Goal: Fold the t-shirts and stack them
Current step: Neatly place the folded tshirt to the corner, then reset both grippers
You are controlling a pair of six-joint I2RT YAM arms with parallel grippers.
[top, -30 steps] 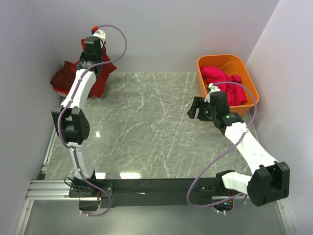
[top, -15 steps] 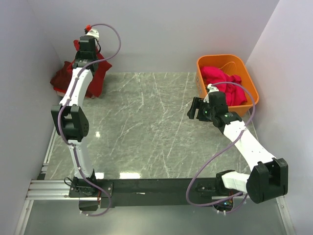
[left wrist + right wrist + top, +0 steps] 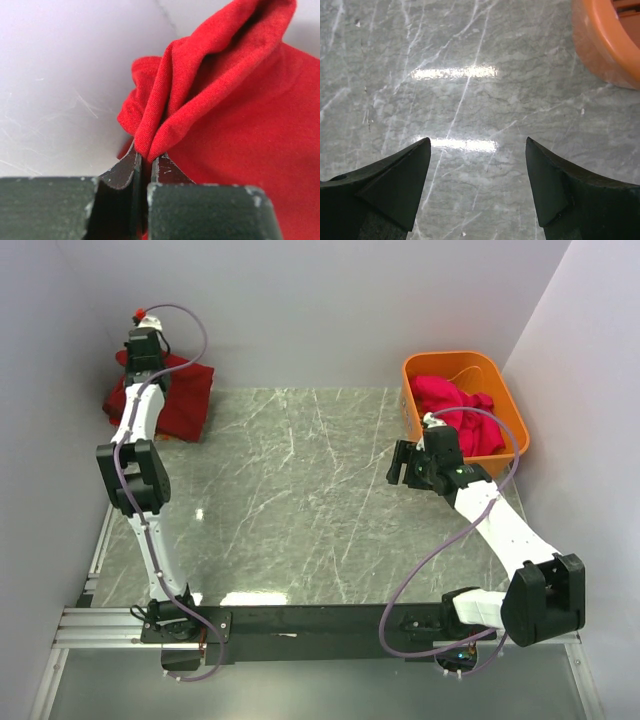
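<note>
Left gripper [image 3: 145, 161] has swung out to the ten o'clock corner, jaws pinched tight on a fold of the red shirt [image 3: 235, 125], cloth bunching toward one o'clock. Right gripper [image 3: 478, 147] hangs spread wide over the table [image 3: 470, 50]; pink shirt [image 3: 455, 405] in the tub [image 3: 512, 410] at one o'clock.

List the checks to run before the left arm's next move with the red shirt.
1. Left gripper shut on a fold of the red shirt: ok.
2. Red shirt laid flat: not ok, bunched at the far-left corner.
3. Right gripper open, empty, above bare table: ok.
4. Pink shirt out of the orange tub: not ok, lies inside.
5. Number of shirts in the red heap: cannot tell.
</note>
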